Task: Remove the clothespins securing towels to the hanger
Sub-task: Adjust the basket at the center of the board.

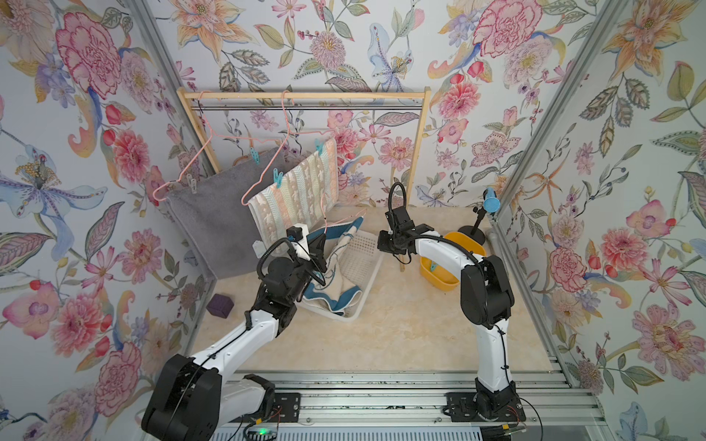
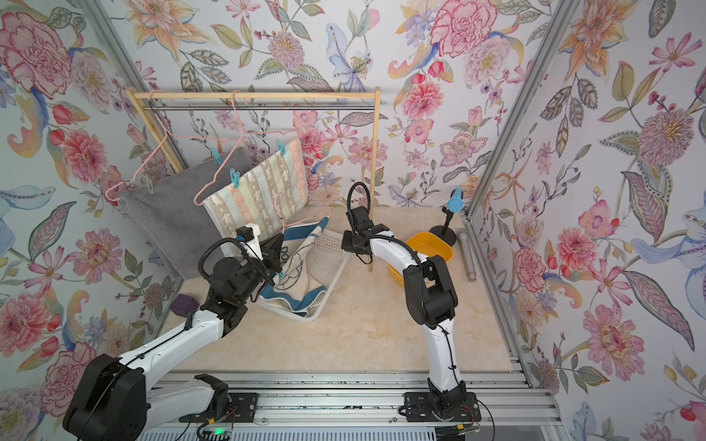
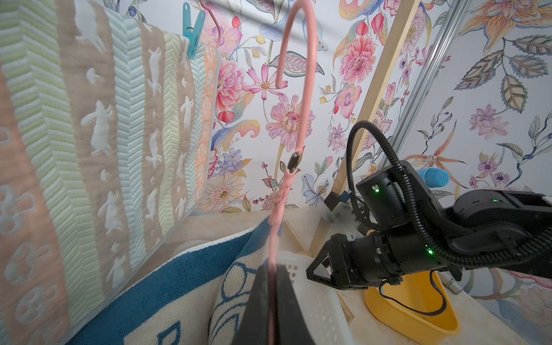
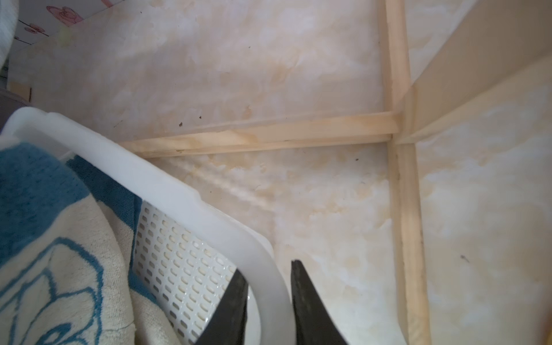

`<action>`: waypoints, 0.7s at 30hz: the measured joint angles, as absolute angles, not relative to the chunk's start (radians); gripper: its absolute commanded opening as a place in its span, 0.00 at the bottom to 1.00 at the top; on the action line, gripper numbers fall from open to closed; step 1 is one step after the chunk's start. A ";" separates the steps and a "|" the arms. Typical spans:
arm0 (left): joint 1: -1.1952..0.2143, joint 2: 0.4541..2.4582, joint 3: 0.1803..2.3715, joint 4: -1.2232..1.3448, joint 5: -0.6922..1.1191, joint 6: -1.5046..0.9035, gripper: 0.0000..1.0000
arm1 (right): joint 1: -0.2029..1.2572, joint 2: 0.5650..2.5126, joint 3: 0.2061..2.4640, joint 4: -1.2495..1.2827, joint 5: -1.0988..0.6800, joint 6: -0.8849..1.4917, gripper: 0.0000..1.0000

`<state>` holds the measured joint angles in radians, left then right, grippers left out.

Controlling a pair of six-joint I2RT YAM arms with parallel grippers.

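Against the back wall, a wooden rack (image 1: 301,95) carries two pink hangers (image 1: 266,165). The grey towel (image 1: 214,225) and the striped towel (image 1: 298,191) hang from them side by side. Nearer, the DORAEMON towel (image 2: 294,267) lies heaped in a white basket (image 1: 359,250) on the tabletop, with a yellow bowl (image 1: 435,280) near it. The left gripper (image 3: 271,268) is clamped on a third pink hanger (image 3: 274,218), its hook rising above the basket. The right gripper (image 4: 268,265) is part open around the basket's rim, one finger inside and one outside. Two teal clothespins (image 1: 278,178) pin the striped towel. A teal clip (image 1: 254,154) and a pale grey clip (image 1: 192,183) pin the grey towel. One loose teal clothespin (image 1: 431,266) lies in the bowl.
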<state>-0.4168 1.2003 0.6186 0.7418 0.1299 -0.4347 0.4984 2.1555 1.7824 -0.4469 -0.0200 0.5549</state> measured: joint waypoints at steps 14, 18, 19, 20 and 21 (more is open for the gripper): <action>-0.493 1.201 0.558 0.862 -0.028 -0.519 0.00 | 0.488 2.072 1.704 -0.431 -0.035 0.419 1.00; -0.526 1.220 0.525 0.924 -0.086 -0.546 0.00 | 0.521 1.892 1.475 -0.355 -0.044 0.425 1.00; -0.532 1.224 0.516 0.940 -0.096 -0.554 0.00 | 0.533 1.839 1.422 -0.332 -0.042 0.433 1.00; -0.537 1.228 0.506 0.958 -0.110 -0.561 0.00 | 0.546 1.792 1.378 -0.312 -0.041 0.440 1.00; -0.540 1.231 0.498 0.976 -0.116 -0.567 0.00 | 0.557 1.758 1.350 -0.297 -0.038 0.445 1.00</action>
<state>-0.5404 1.2312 0.4984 0.9756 -0.1162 -0.5671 0.5571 1.7580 1.3499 -0.2974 -0.0380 0.4450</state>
